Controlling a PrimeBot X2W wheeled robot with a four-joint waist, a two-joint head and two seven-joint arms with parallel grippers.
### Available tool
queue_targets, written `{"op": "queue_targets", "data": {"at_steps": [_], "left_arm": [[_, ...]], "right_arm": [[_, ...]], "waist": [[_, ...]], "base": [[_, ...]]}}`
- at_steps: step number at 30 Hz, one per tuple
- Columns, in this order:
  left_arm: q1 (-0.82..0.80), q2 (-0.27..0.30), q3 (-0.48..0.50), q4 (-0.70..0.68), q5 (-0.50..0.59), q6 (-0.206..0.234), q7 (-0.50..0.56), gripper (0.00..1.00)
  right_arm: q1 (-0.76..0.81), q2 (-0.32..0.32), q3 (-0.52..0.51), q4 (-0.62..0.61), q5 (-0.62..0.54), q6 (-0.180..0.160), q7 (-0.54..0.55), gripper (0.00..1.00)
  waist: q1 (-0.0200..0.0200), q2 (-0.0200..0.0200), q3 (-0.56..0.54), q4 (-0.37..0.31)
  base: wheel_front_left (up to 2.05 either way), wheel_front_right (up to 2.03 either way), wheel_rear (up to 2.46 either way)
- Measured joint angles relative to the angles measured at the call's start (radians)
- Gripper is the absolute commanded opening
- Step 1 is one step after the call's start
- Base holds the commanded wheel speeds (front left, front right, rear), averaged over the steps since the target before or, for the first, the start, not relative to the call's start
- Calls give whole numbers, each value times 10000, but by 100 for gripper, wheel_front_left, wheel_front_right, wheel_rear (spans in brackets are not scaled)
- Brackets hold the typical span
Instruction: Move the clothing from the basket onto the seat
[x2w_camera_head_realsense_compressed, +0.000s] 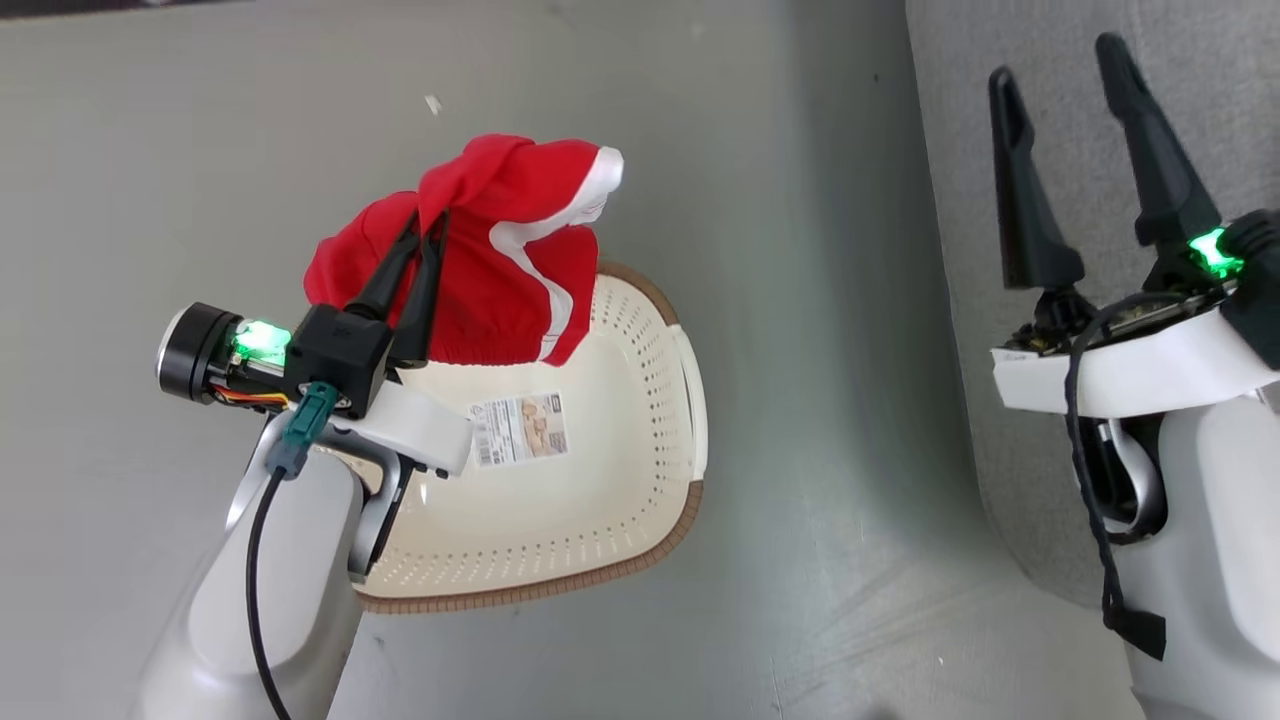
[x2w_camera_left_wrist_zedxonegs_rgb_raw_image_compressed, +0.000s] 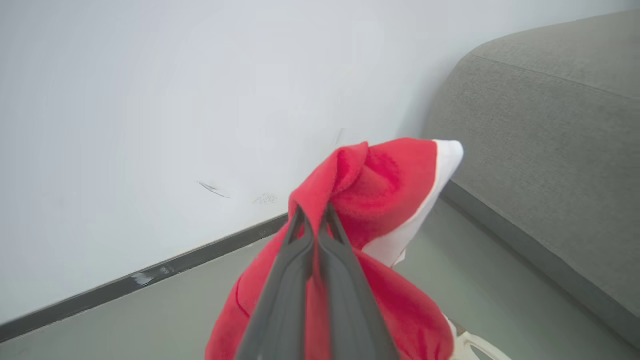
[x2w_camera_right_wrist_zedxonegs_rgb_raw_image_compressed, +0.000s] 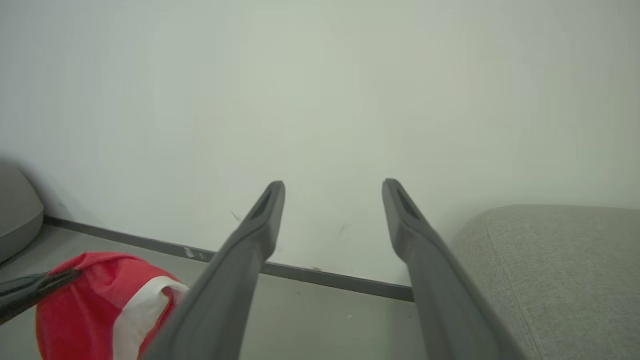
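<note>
1. Clothing (x2w_camera_head_realsense_compressed: 500, 290): we hold one red garment with white trim in our left gripper (x2w_camera_head_realsense_compressed: 428, 228), its two dark fingers pinched together on a fold of the fabric.
2. The garment hangs bunched over the far end of the basket (x2w_camera_head_realsense_compressed: 640, 430). We cannot tell whether its lower hem touches the rim.
3. The basket stands on the grey floor (x2w_camera_head_realsense_compressed: 800, 300), with a paper label (x2w_camera_head_realsense_compressed: 520, 430) lying inside on its bottom.
4. The seat (x2w_camera_head_realsense_compressed: 1230, 100) lies to our right, well apart from the garment.
5. Our right gripper (x2w_camera_head_realsense_compressed: 1058, 62) hovers over the seat's edge, fingers spread wide and bare.
6. From the left wrist, the garment (x2w_camera_left_wrist_zedxonegs_rgb_raw_image_compressed: 385, 190) shows against the white wall (x2w_camera_left_wrist_zedxonegs_rgb_raw_image_compressed: 150, 100) and dark skirting (x2w_camera_left_wrist_zedxonegs_rgb_raw_image_compressed: 150, 275), with the seat (x2w_camera_left_wrist_zedxonegs_rgb_raw_image_compressed: 550, 125) beside it.
</note>
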Motion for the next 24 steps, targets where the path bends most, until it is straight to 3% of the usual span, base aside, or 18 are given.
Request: {"op": "queue_targets", "data": {"at_steps": [24], "left_arm": [[1309,387,-426,-984,-157,-876,0,0]], "right_arm": [[1759,-324,1181,1139,21,0,0,100]], "waist": [[0,0,-3231,493]], "base": [[0,0,0]]}}
